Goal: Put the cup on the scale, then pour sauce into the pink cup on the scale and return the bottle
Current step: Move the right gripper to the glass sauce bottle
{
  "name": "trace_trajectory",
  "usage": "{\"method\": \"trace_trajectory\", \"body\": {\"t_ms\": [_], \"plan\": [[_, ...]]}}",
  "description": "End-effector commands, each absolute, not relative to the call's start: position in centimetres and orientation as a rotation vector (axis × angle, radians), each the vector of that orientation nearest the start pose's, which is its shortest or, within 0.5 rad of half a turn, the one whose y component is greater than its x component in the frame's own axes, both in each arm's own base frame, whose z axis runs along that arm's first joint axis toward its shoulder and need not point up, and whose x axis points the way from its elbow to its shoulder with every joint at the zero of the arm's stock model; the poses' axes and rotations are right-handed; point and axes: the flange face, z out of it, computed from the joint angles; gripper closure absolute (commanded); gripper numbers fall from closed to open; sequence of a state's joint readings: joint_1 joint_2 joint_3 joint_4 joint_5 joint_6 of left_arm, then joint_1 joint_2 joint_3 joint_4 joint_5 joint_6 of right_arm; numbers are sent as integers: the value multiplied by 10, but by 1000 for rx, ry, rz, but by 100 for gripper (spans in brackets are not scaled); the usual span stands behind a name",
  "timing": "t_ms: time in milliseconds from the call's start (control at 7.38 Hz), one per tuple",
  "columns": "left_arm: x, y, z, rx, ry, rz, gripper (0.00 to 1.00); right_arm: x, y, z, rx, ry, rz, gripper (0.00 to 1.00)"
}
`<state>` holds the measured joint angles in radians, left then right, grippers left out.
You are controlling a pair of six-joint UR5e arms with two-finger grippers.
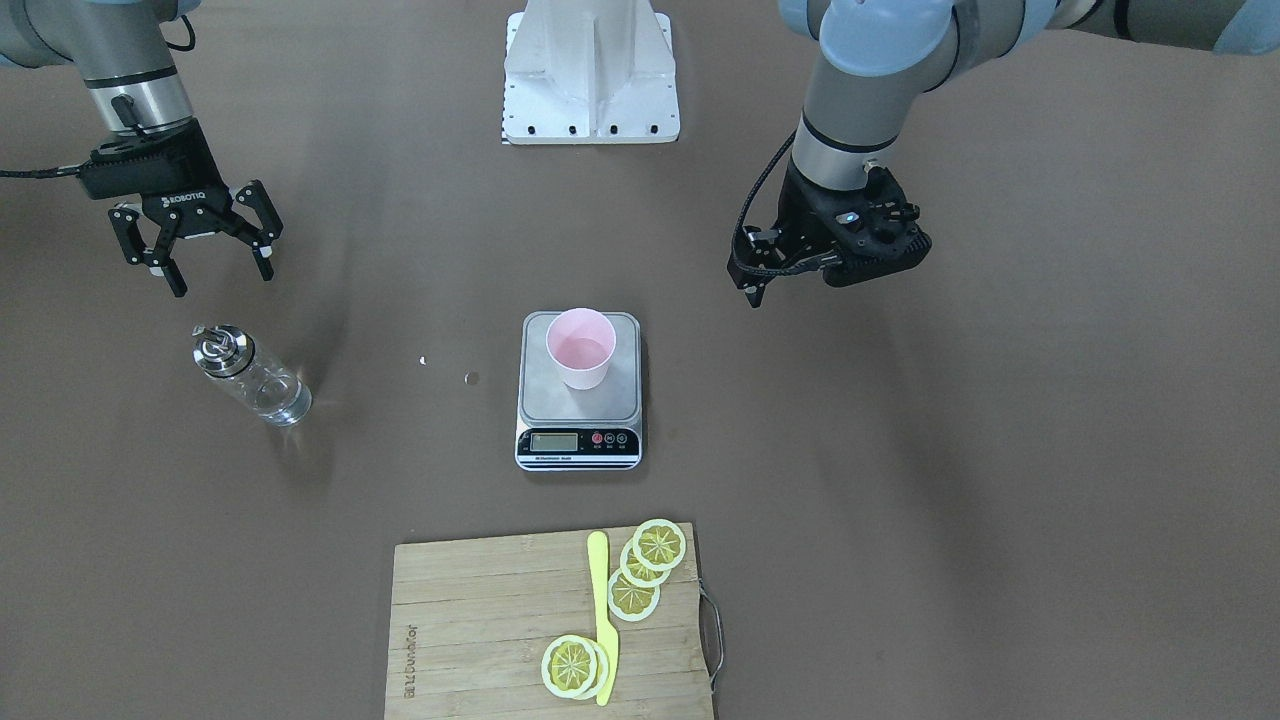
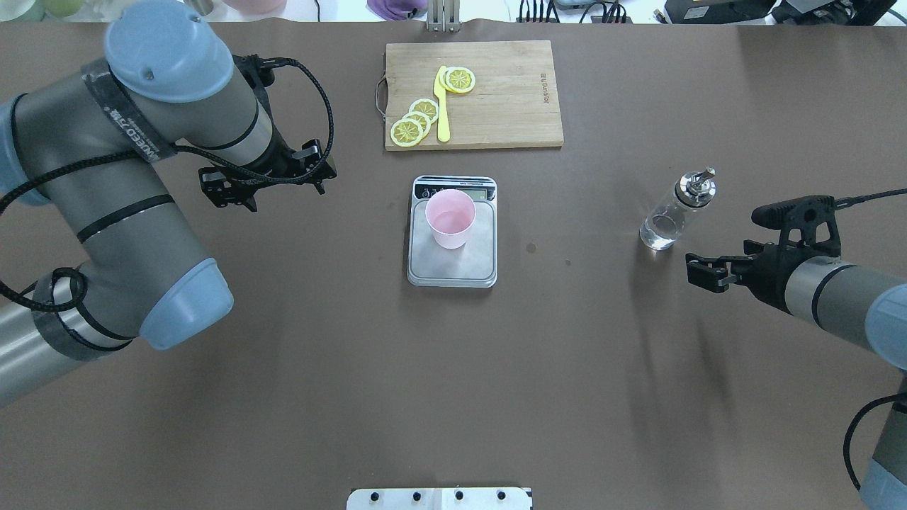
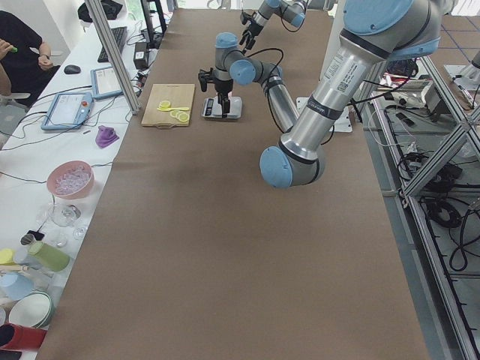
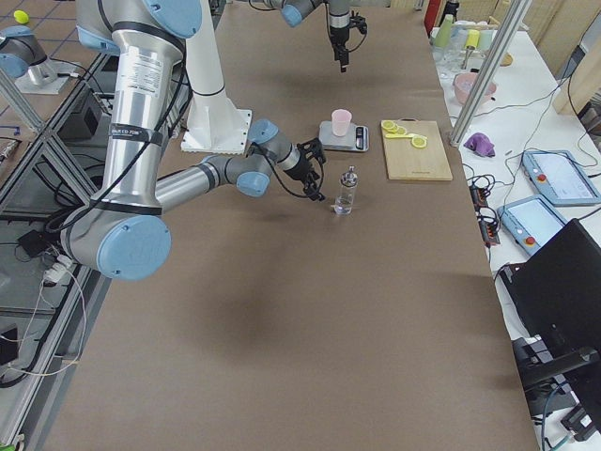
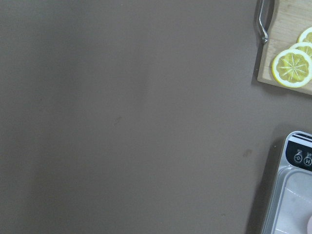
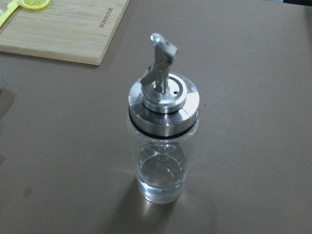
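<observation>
Two grippers are seen above the desk, and nothing is gripped by either. The scale (image 1: 578, 395) is laid near the middle of the desk, its black display strip turned toward the edge opposite the robot. The readout is too small to be read. The cup (image 1: 580, 347) is stood upright at about the middle of the steel platform and is touched by nothing; whether any liquid lies in it cannot be told.

The bottle (image 2: 669, 216) is stood upright on the bare desk between the scale and the desk's right end, well apart from the scale. A little sauce (image 6: 160, 183) is seen as a clear layer at its bottom, and the silver spout cap is fitted. The right gripper (image 1: 224, 280) is held near the bottle on the side toward the robot's edge, apart from the glass, with its jaws spread wide.

The left gripper (image 2: 280, 184) is held over bare desk between the scale and the left end, apart from the cup. Its jaws appear spread, though much of it is hidden by the wrist.

Two small marks (image 1: 471, 378) are seen on the desk between scale and bottle. A wooden cutting board (image 2: 510, 92) is laid at the middle of the far edge, with lemon slices (image 2: 407, 132) and a yellow knife (image 2: 443, 106) on it.
</observation>
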<state>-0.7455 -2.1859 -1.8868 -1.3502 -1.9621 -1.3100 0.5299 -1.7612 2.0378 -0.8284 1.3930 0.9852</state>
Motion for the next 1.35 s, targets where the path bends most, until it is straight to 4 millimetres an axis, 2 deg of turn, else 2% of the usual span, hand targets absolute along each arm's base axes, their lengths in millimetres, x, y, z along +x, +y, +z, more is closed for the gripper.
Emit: {"method": "trace_trajectory", "body": {"t_ms": [0,135,406,542,677,812,1219], "plan": [[388,-487,200,11,797,-319,2,-310,-352,445,747,-755,71,5],[387,-488,200,11,797,-321,2,-317,-355,443,772,-746,93,4],[388,-488,201,10,794,-321,2,-322,-356,451,774,-728,179,4],[390,-487,202,8,793,-319,2,-331,-357,456,790,-710,182,3],[389,-488,202,8,793,-320,2,-348,-361,443,805,-733,187,2],[392,-491,206,4,786,-323,2,-357,-363,445,807,-717,185,2],[390,-494,205,7,787,-328,2,-366,-367,463,805,-677,182,2]]}}
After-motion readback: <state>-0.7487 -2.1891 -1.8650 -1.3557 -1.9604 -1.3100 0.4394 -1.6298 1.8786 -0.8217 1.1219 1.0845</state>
